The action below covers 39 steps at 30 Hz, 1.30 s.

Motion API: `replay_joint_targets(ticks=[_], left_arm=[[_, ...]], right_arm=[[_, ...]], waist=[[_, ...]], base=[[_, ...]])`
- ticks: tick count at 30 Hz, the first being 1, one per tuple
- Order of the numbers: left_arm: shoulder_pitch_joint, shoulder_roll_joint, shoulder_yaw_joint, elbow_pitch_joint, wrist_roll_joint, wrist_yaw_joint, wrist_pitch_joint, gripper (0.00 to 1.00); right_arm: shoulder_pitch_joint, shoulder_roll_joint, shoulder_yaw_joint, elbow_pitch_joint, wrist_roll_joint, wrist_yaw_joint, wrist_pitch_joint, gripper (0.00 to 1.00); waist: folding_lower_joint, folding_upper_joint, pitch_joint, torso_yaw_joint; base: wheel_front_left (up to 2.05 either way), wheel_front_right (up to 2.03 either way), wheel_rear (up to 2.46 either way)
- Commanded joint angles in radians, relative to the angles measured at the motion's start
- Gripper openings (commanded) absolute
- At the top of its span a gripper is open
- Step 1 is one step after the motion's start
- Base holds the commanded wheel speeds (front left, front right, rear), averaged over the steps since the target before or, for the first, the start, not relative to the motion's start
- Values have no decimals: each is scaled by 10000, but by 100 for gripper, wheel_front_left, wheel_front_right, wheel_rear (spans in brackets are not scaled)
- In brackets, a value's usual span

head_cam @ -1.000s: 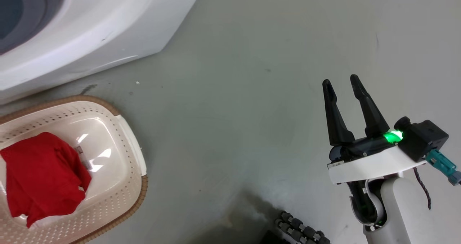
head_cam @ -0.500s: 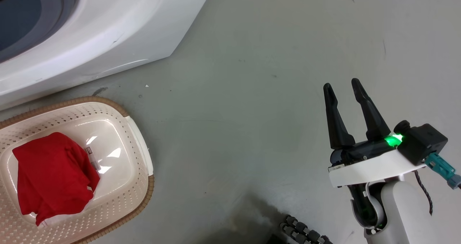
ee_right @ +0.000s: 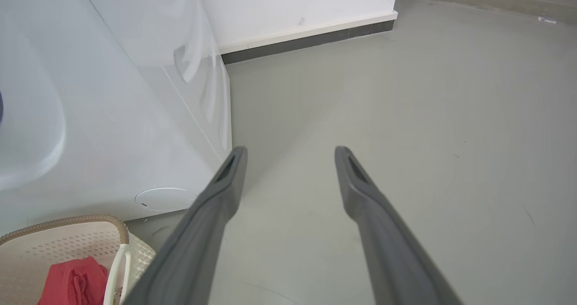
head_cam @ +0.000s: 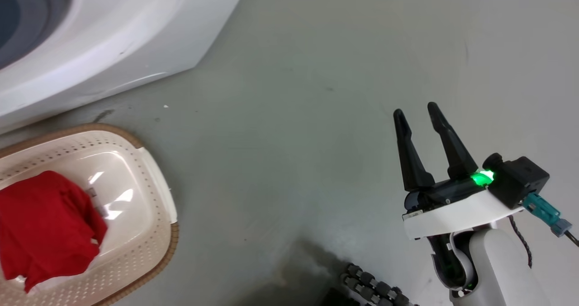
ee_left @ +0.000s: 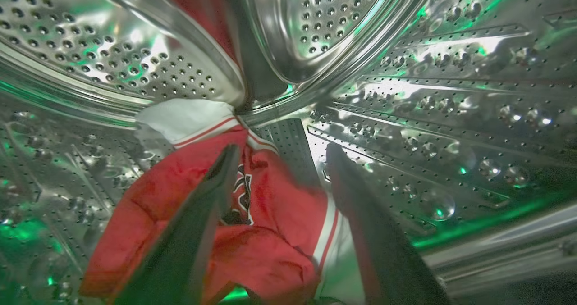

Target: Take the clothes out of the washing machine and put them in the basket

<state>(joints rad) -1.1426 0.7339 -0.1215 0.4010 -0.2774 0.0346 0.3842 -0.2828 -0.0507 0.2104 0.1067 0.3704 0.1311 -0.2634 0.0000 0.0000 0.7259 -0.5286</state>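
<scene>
Inside the washing machine's steel drum (ee_left: 428,93) lies a red garment with white panels and thin stripes (ee_left: 252,224). My left gripper (ee_left: 281,152) is open just above it, one finger over the red cloth, the other beside its white edge. A plain red garment (head_cam: 40,227) lies in the cream basket (head_cam: 149,233) at the lower left of the head view; the same red garment (ee_right: 74,287) and basket (ee_right: 63,244) show in the right wrist view. The white washing machine (head_cam: 113,39) stands behind the basket. My right gripper (head_cam: 414,111) hangs open over bare floor, holding nothing.
Grey floor (head_cam: 294,116) spreads between the basket and my right arm. The washing machine's white side (ee_right: 112,116) meets a wall with a dark skirting (ee_right: 311,39). A black ribbed part of my base (head_cam: 371,288) shows at the bottom edge.
The head camera has swung, first left, then back right, shifting the whole picture. The right gripper stays open in the same pose. The red garment in the basket lies as before.
</scene>
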Motion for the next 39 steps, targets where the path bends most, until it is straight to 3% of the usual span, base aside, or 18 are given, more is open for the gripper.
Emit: replay_joint_targets(ticks=[1, 20, 29, 35, 36, 37, 38, 39], left_arm=[[-327, 31, -87, 95, 66, -73, 193, 100], [-2734, -231, -1403, 2225, 451, -510, 3739, 100], [-3626, -473, -2032, 3096, 810, -618, 4676, 100], [-4001, -582, -2257, 3661, 940, -598, 4679, 100], [-4053, -592, -2264, 3719, 962, -555, 4575, 84], [-4109, -589, -2293, 3732, 1021, -528, 4410, 36], [-4150, -589, -2314, 3797, 1022, -490, 4265, 6], [-4173, -597, -2326, 3870, 1036, -467, 4153, 0]], right_arm=[[-86, 9, 60, 16, 89, -7, -16, 100], [433, 9, -194, -186, 384, -7, -16, 100], [553, 9, -158, -269, 486, -7, -16, 100], [574, 9, -134, -337, 507, -7, -16, 100], [574, 9, -128, -345, 511, -7, -16, 100], [564, 9, -116, -343, 518, -7, -16, 100], [550, 9, -99, -338, 527, -7, -16, 100], [537, 9, -80, -330, 544, -7, -16, 100]], waist=[[0, 0, 189, -225], [0, 0, 970, -297], [0, 0, 1282, -255], [0, 0, 1409, -230], [0, 0, 1427, -226], [0, 0, 1446, -226], [0, 0, 1457, -227], [0, 0, 1459, -227]], base=[[0, 0, 0], [0, 0, 0], [0, 0, 0], [0, 0, 0], [0, 0, 0], [0, 0, 0], [0, 0, 0], [0, 0, 0]])
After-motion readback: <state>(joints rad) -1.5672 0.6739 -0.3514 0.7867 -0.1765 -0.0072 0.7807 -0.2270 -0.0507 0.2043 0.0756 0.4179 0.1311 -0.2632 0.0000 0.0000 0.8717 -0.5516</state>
